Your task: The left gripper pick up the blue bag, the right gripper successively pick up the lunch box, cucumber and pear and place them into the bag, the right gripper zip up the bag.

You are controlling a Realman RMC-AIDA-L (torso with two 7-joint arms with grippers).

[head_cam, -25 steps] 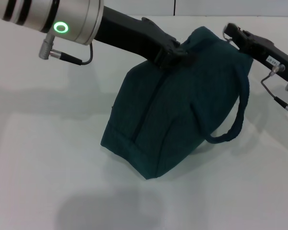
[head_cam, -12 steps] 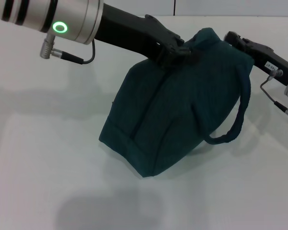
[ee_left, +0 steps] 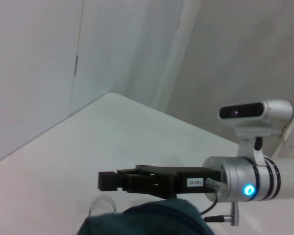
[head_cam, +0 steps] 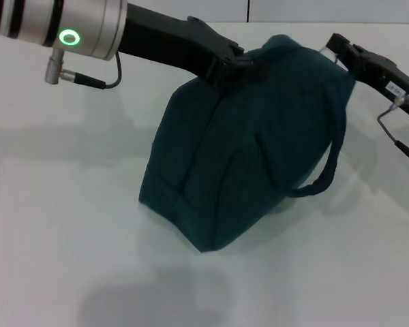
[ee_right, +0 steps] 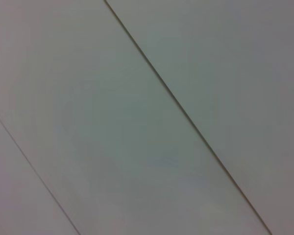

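A: Looking at blue bag (head_cam: pixel 245 150) — sitting on white table (head_cam: pixel 68 225), tilted, top leaning toward far side, base edge touching table near centre. One loop handle (head_cam: pixel 327 170) drooping off the right flank.

B: Left gripper (head_cam: pixel 242 68)?

A: Clamping top edge of bag, fingers pinched on fabric w/ folds bunching round them. Holding bag up by that edge, prob.

B: Right gripper (head_cam: pixel 341 46)?

A: Sitting just beside bag's upper right corner, maybe touching; fingertips pinched, not spread. Left wrist cam catching it too (ee_left: pixel 112 180), above the bag cloth.

B: Handling?

A: Soft, floppy fabric, sagging and creasing, likely weighted by contents, so slumping if let go. Not fragile, not slippery. Gripping seam or handle rather than flat panel. Zip pull not visible.

B: Lunch box, cucumber, pear?

A: Not showing anywhere; inside bag or not, can't say.
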